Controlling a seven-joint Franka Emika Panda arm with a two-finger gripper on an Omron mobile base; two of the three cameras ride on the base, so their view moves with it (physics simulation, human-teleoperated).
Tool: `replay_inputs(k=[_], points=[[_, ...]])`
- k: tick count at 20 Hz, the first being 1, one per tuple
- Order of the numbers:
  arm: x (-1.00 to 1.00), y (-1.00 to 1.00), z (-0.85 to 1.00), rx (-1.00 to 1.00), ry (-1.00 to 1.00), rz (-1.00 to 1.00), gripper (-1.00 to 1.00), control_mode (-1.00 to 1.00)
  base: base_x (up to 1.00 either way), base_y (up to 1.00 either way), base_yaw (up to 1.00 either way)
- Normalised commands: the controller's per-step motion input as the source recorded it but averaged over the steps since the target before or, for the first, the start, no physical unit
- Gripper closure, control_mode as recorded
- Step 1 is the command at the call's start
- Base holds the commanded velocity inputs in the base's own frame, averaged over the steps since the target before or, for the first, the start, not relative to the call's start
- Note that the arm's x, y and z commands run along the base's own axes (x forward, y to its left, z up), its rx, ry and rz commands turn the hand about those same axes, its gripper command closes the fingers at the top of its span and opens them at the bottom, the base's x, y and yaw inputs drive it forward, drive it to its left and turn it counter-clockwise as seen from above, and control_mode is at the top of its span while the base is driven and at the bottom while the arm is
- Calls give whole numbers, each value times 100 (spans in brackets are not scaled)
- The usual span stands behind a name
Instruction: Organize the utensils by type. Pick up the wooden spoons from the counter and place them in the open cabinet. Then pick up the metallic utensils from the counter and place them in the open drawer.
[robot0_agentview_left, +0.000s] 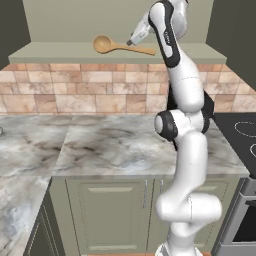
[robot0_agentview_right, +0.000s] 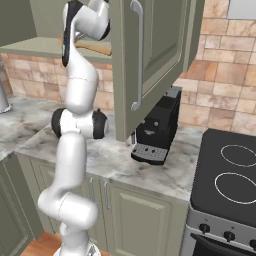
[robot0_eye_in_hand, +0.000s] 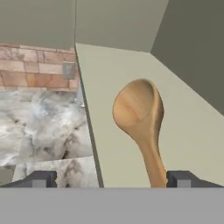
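A light-tan wooden spoon (robot0_agentview_left: 117, 46) lies flat on the shelf (robot0_agentview_left: 55, 51) of the open sage-green cabinet, bowl to the left. My gripper (robot0_agentview_left: 132, 42) is open at the spoon's handle. In the hand view the wooden spoon (robot0_eye_in_hand: 141, 114) lies on the pale shelf (robot0_eye_in_hand: 109, 65). Its handle runs down between my gripper's (robot0_eye_in_hand: 111, 179) spread fingertips, close to the right one (robot0_eye_in_hand: 180, 178), and nothing grips it. The marble counter (robot0_agentview_left: 115, 145) lies below. A strip of the spoon (robot0_agentview_right: 96, 47) shows behind my arm. The metallic utensils and the drawer are out of view.
The cabinet's open door (robot0_agentview_right: 145, 60) hangs just right of my arm. A black coffee machine (robot0_agentview_right: 157, 127) stands on the counter under it, with a stove (robot0_agentview_right: 230, 175) further right. Sage-green base units (robot0_agentview_left: 110, 210) run below the counter, and a brick backsplash (robot0_agentview_left: 75, 90) lines the wall.
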Motion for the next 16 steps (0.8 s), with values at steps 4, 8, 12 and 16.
replay_inputs(k=[4, 8, 12, 16], points=[[-72, 18, -33, 1, -5, -19, -100, -100, 0, 0, 0], [-82, 18, -40, 3, -8, -22, -100, -100, 0, 0, 0], [-96, 18, -49, 1, -13, -26, -100, -100, 0, 0, 0], [-100, 21, -60, 1, -16, -27, -100, -100, 0, 0, 0]])
